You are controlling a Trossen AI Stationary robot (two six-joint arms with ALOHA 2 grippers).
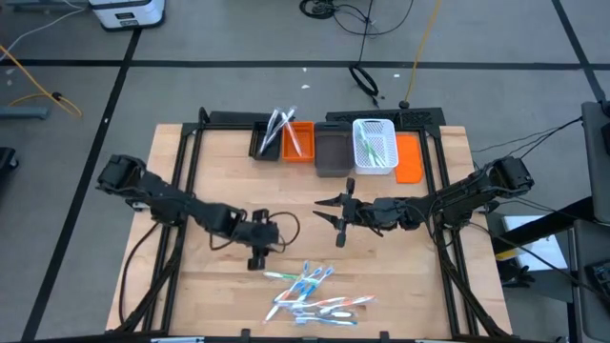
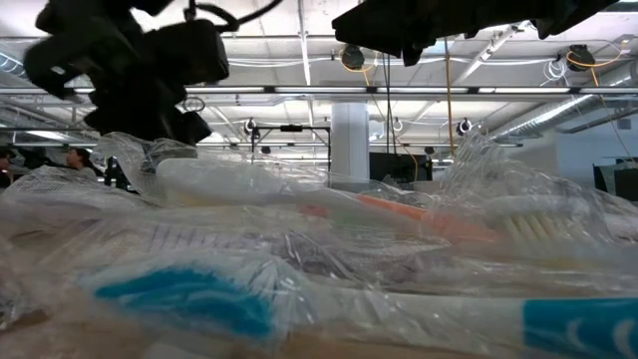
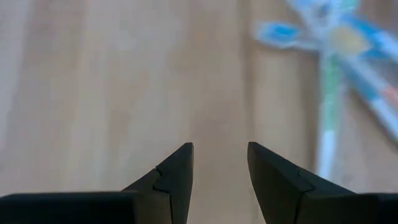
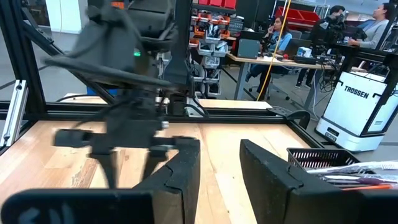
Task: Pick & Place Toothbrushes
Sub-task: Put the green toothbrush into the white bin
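Left gripper (image 1: 257, 257) fingers released, empty, just beside thin plastic-wrapped toothbrushes (image 1: 310, 293) on wooden bench (image 1: 219, 181). Right gripper (image 1: 334, 221) also released, mid-bench.

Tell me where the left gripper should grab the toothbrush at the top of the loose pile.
Probably mid-handle, coming straight down. The left gripper is open beside the pile of toothbrushes; the topmost one lies flat, slanted, its upper part clear of the others. Turn the gripper to close across the handle.
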